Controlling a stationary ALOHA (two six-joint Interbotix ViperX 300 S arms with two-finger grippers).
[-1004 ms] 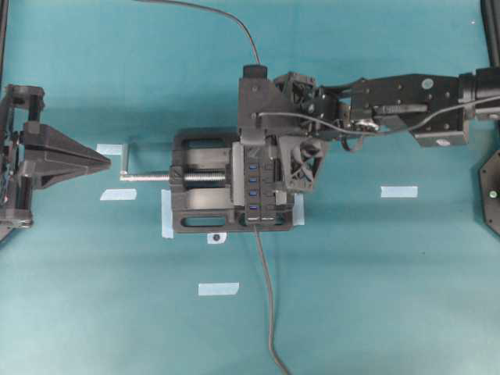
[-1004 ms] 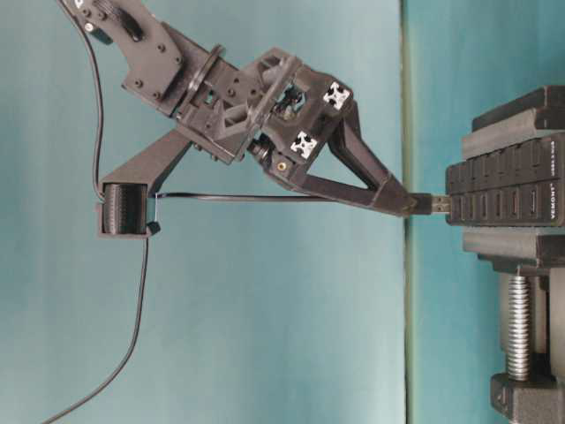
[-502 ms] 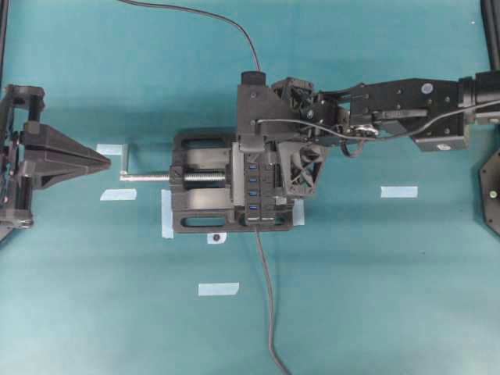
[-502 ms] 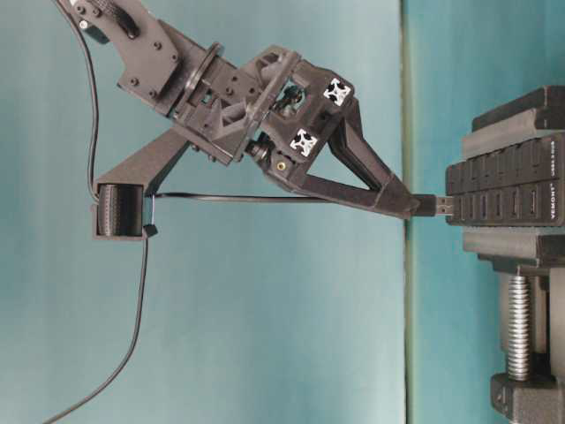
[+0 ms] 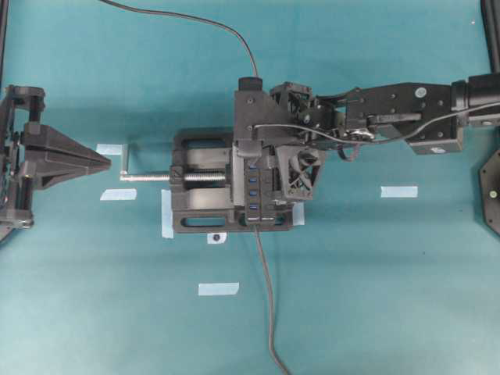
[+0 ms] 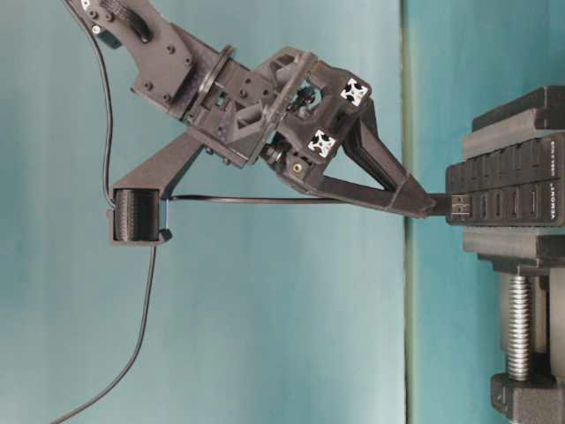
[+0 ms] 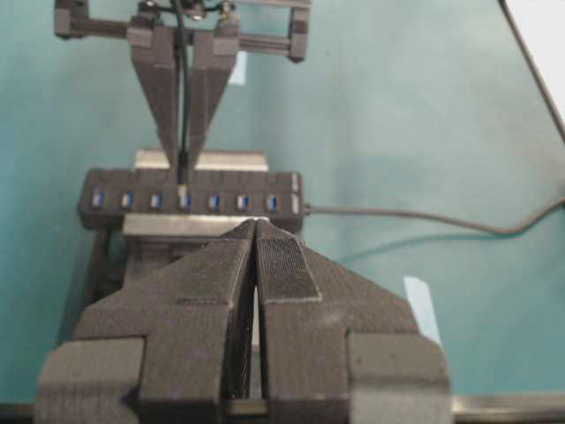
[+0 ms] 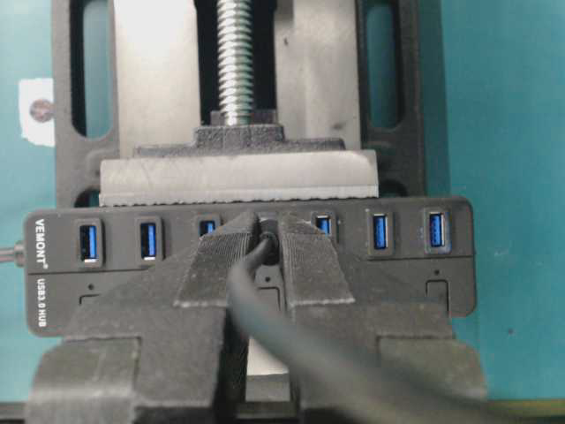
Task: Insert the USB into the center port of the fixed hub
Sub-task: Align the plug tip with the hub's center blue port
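The fixed hub (image 5: 255,187), a long black bar with a row of blue slots, is clamped in a vise. My right gripper (image 8: 267,221) is shut on the USB (image 8: 269,234), and its dark cable (image 8: 291,309) trails back over the fingers. In the table-level view the gripper's fingertips (image 6: 433,204) stand almost against the hub (image 6: 512,190), with the USB's bare metal tip still showing in front of it. In the left wrist view the plug meets the center port (image 7: 184,200). My left gripper (image 5: 103,160) rests shut and empty, left of the vise.
The black vise (image 5: 199,223) has a silver screw (image 5: 148,177) that points toward the left gripper. The hub's own lead (image 5: 267,305) runs to the near edge. Pale tape strips (image 5: 398,191) lie on the teal table. The USB cable loops off the far edge.
My right gripper has moved toward the hub with the USB. The bare metal tip seen between fingertips and hub now overlaps the hub in view, still outside the slot. The left arm has not moved.
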